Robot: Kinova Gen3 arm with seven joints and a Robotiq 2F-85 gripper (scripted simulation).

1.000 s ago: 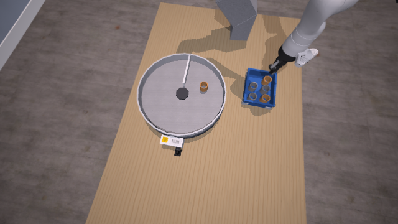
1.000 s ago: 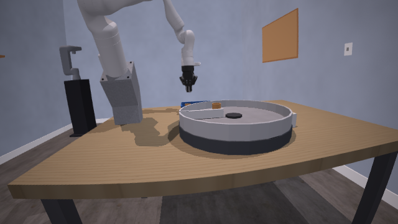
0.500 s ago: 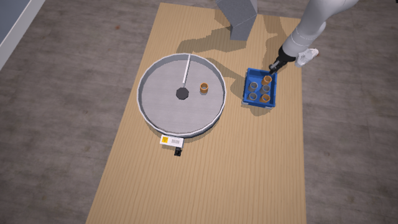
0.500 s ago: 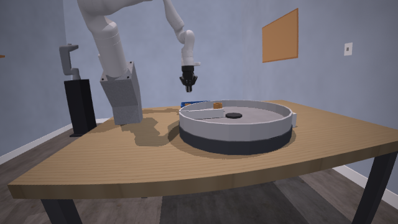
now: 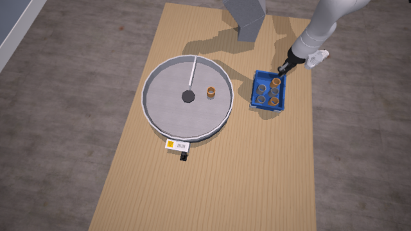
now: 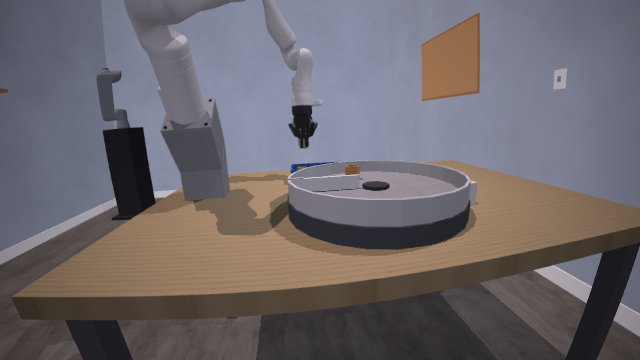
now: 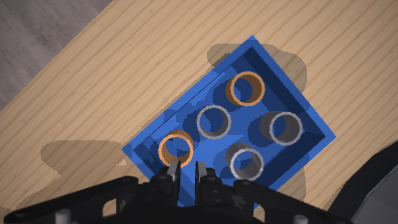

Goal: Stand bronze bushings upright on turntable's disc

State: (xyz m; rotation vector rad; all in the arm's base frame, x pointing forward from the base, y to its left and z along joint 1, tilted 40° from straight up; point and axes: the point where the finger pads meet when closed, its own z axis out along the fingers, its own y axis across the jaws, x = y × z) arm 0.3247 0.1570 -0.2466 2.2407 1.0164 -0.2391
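Observation:
A blue crate [image 5: 253, 94] [image 7: 300, 95] holds two bronze bushings [image 5: 273, 85] [image 5: 273, 102] and three steel bushings [image 5: 262, 88], all upright. In the wrist view the bronze ones [image 7: 258, 90] [image 7: 187, 150] stand at the two ends of one long side, with one steel one [image 7: 199, 122] between them. A third bronze bushing [image 5: 210, 94] [image 6: 353, 169] stands upright on the turntable disc [image 5: 173, 106] [image 6: 415, 182], right of the black hub [image 5: 188, 96] [image 6: 376, 185]. My gripper [image 5: 282, 71] [image 6: 303, 144] [image 7: 187, 173] hangs well above the crate's far end, near one bronze bushing, with its fingers nearly together and empty.
A white bar [image 5: 192, 72] runs from the hub to the disc's raised rim [image 5: 146, 80]. The arm's grey base block [image 5: 247, 19] stands at the table's back. A labelled box [image 5: 177, 145] sits at the turntable's front edge. Only a sliver of the crate [image 6: 312, 164] shows behind the turntable.

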